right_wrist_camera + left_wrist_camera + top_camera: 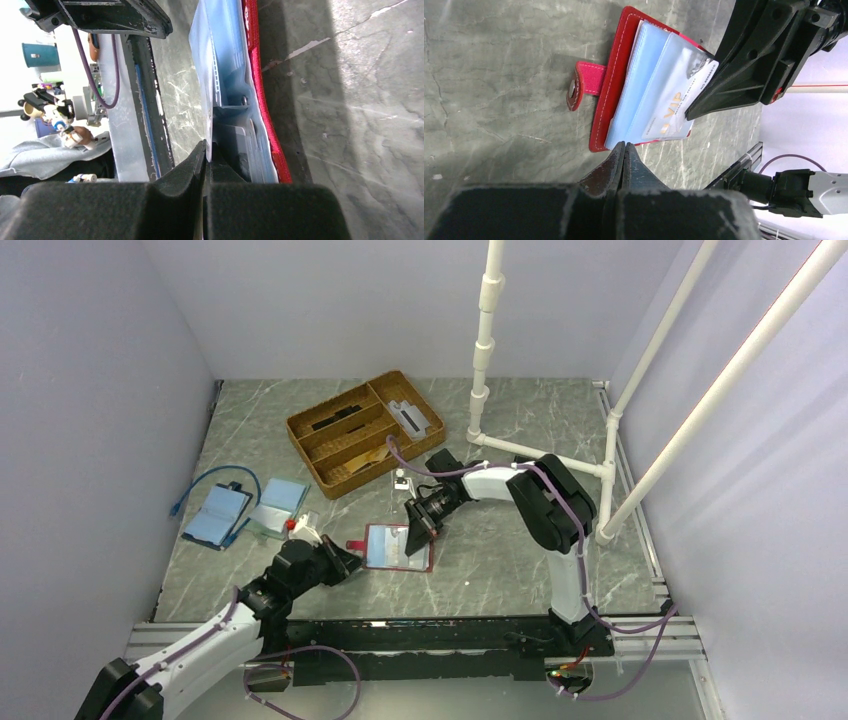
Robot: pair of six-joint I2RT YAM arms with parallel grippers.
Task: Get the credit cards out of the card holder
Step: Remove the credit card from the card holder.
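Top external view showing the card holder (398, 548) lying open, pale lining up, on the surface close to the middle of its near edge, with the snap tab (355, 545) pointing toward the left edge. Catching the left gripper (351, 562) just off the holder's left side, by the tab, and the right gripper (416, 529) reaching down over the holder's right half. Also taking in a wicker tray (331, 476) sitting toward the far edge and a light-blue booklet case (214, 517) lying open near the left edge, a blue cable (226, 471) arching around it.

Left wrist view showing the left gripper's fingers (611, 167) pressing fully together, holding nothing, tips sitting right at the holder's red rim beside the clear pockets. Showing as well a pale VIP card (669, 107) lying in the uppermost pocket, gold lettering facing up, with a fingertip of the right gripper meeting the card's edge next to some crinkled clear plastic.

Right wrist view showing the right gripper closing tight as well, the edge of a pale leaf running straight into the line between its fingers. Failing to tell card from clear pocket at that pinch.
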